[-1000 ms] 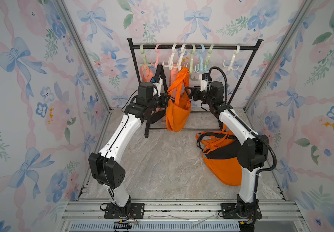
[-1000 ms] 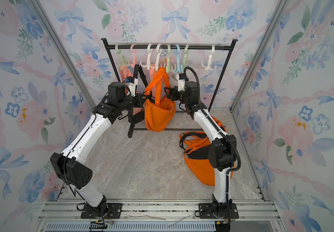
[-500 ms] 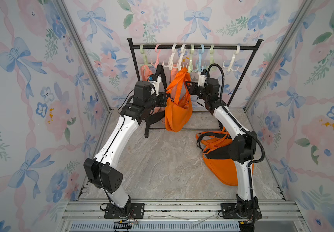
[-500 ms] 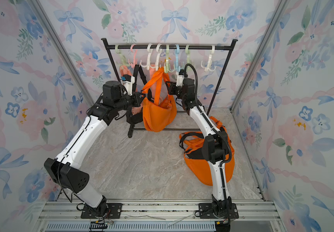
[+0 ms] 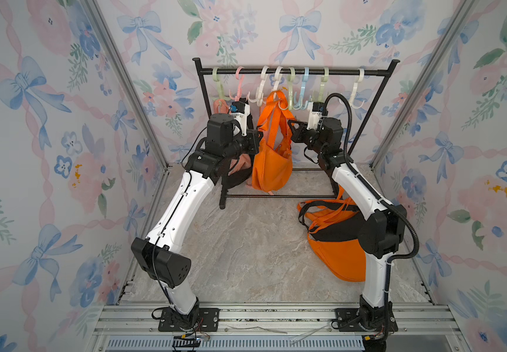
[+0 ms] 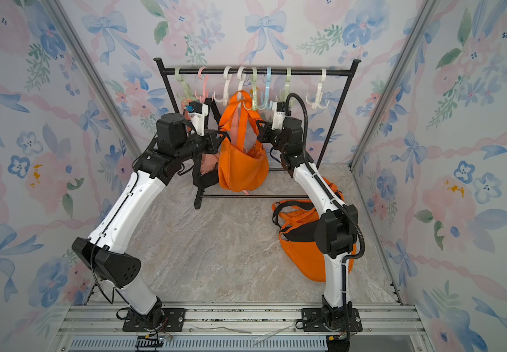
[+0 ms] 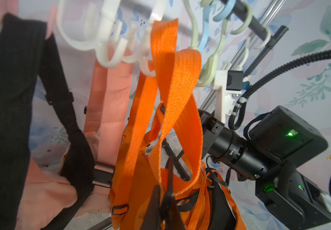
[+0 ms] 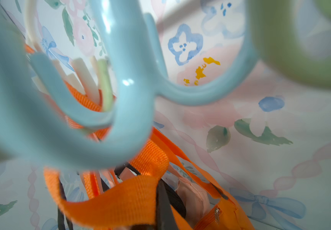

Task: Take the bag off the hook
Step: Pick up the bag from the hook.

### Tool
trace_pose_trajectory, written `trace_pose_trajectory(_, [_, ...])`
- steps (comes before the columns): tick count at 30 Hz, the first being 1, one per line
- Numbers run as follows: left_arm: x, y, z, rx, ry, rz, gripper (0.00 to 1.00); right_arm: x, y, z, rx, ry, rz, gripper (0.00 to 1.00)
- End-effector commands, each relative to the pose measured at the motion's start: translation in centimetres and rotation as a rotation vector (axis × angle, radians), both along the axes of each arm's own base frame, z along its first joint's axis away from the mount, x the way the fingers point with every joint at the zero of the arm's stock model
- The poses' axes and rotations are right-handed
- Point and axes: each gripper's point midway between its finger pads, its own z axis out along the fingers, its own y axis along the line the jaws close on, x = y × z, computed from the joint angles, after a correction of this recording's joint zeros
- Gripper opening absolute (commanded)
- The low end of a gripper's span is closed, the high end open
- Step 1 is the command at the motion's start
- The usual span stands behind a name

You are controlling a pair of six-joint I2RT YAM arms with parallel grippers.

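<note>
As the orange bag (image 5: pixel 272 164) hangs below its white hook (image 5: pixel 278 77), the left tool (image 5: pixel 258 138) and right tool (image 5: pixel 292 125) flank it, pinching its straps (image 7: pixel 176 83).

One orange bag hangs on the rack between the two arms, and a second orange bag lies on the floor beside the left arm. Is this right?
No. The second bag lies on the floor beside the right arm, not the left arm; both top views show it. The hanging bag is on the rack between the arms.
</note>
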Motion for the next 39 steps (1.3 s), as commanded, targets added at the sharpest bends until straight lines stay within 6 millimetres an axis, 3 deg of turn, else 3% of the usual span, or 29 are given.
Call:
trace_pose_trajectory(1, [-0.4, -2.1, 2.6, 0.002, -0.095, -0.040, 0.00, -1.3, -0.1, 4.6, 0.036, -0.096, -0.003, 0.00])
trace_pose_trajectory(5, [-0.8, -3.2, 3.3, -0.004, -0.112, -0.066, 0.00, -1.5, 0.4, 5.2, 0.035, -0.096, 0.019, 0.00])
trace_pose_trajectory(10, [-1.5, -2.2, 3.4, 0.011, -0.113, -0.036, 0.00, -2.2, 1.2, 4.7, 0.008, -0.081, 0.044, 0.00])
trace_pose_trajectory(17, [-3.2, 0.8, 4.1, 0.051, -0.144, 0.056, 0.00, -3.2, 2.7, 4.3, -0.033, -0.072, 0.098, 0.00])
trace_pose_trajectory(27, [-6.0, 5.2, 8.4, 0.068, -0.260, 0.184, 0.00, -3.9, 4.7, 6.9, 0.013, -0.106, 0.170, 0.00])
trace_pose_trajectory(31, [-6.1, 5.3, 8.8, 0.072, -0.274, 0.187, 0.00, -3.1, 4.5, 8.1, 0.051, -0.112, 0.154, 0.00])
trace_pose_trajectory(36, [-5.4, 4.3, 7.7, 0.080, -0.252, 0.154, 0.00, -2.4, 3.3, 9.5, 0.113, -0.120, 0.115, 0.00])
trace_pose_trajectory(39, [-5.1, 3.7, 6.9, 0.081, -0.234, 0.126, 0.00, -2.1, 2.4, 9.2, 0.115, -0.096, 0.097, 0.00])
